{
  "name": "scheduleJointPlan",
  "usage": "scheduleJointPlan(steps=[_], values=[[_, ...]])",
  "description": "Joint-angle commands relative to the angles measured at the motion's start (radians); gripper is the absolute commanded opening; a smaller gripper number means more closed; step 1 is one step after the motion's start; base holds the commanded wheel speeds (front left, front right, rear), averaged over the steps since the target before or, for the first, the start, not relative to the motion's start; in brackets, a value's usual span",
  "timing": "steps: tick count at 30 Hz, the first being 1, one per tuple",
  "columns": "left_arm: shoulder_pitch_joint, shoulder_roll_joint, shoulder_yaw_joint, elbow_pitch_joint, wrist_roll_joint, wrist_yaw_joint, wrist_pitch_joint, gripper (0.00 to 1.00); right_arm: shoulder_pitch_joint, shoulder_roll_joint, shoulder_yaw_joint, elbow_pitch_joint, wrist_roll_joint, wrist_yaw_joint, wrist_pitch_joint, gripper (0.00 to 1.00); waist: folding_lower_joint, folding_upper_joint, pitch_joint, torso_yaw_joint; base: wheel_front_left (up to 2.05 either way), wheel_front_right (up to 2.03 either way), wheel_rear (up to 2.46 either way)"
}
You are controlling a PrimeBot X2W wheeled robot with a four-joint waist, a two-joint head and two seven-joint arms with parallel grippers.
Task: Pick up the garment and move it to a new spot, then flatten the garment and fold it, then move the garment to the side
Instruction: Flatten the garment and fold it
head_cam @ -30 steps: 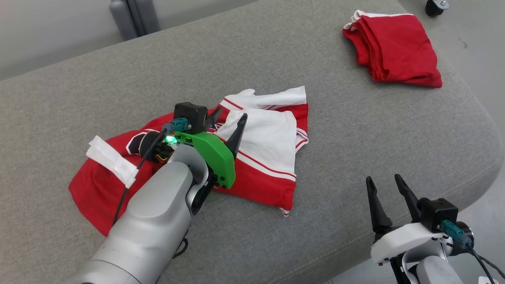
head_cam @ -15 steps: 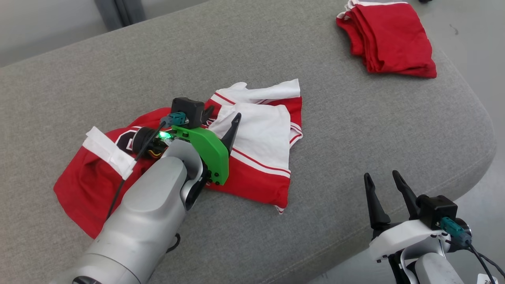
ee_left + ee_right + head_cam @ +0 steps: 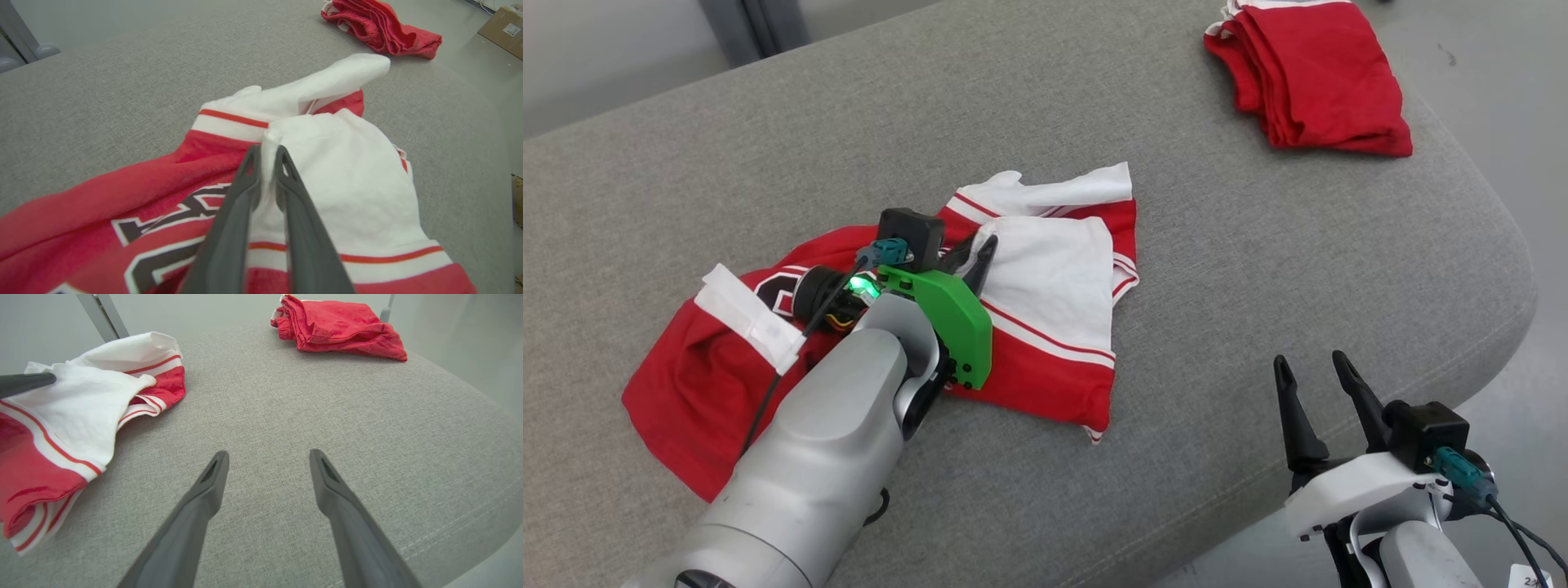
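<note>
Jersey (image 3: 1054,384), red with white panels: you will find it crumpled on the grey upholstered cushion (image 3: 1258,245), left of centre in the head view. Your left gripper (image 3: 980,245) pinches a raised fold of white fabric near the garment's middle; the left wrist view shows cloth between the fingers. Your right gripper (image 3: 268,452) is spread and holds nothing, above bare cushion to the right. A folded red garment (image 3: 1319,73) lies well apart at the far right corner.
</note>
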Motion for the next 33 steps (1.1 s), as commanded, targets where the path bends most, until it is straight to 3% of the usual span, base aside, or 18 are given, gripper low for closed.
scheduleJointPlan(steps=[1,12,24,25,26,27,28,33], values=[[-0.009,0.003,-0.009,0.000,0.010,-0.004,-0.006,0.00,-0.008,-0.001,-0.001,0.001,0.006,-0.002,0.000,1.00,0.0000,0.0000,-0.001,0.000,0.00,0.00,0.00],[0.087,0.023,-0.047,-0.132,-0.005,-0.011,-0.082,0.00,0.033,-0.001,-0.032,0.005,-0.011,-0.002,0.000,1.00,0.0000,0.0000,-0.048,0.024,0.00,0.00,0.00],[0.464,0.146,-0.139,-0.484,-0.056,0.014,-0.026,0.03,0.079,-0.002,-0.061,0.005,-0.044,-0.002,0.000,1.00,0.0000,0.0000,-0.124,0.119,0.00,0.00,0.00],[0.490,0.160,-0.145,-0.504,-0.058,0.019,-0.022,0.25,0.082,-0.001,-0.059,0.006,-0.048,-0.002,0.000,1.00,0.0000,0.0000,-0.127,0.127,0.00,0.00,0.00],[0.510,0.165,-0.146,-0.518,-0.063,0.024,-0.021,0.42,0.084,-0.001,-0.059,0.007,-0.049,-0.002,0.000,1.00,0.0000,0.0000,-0.130,0.135,0.00,0.00,0.00],[0.532,0.170,-0.149,-0.534,-0.066,0.027,-0.027,0.93,0.086,-0.002,-0.060,0.008,-0.050,-0.002,0.000,1.00,0.0000,0.0000,-0.132,0.144,0.00,0.00,0.00],[0.546,0.172,-0.153,-0.544,-0.067,0.027,-0.031,1.00,0.087,-0.002,-0.059,0.009,-0.053,-0.002,0.000,1.00,0.0000,0.0000,-0.134,0.150,0.00,0.00,0.00],[0.600,0.174,-0.175,-0.558,-0.072,0.020,-0.055,1.00,0.092,-0.002,-0.065,0.013,-0.063,-0.002,0.000,1.00,0.0000,0.0000,-0.149,0.180,0.00,0.00,0.00]])
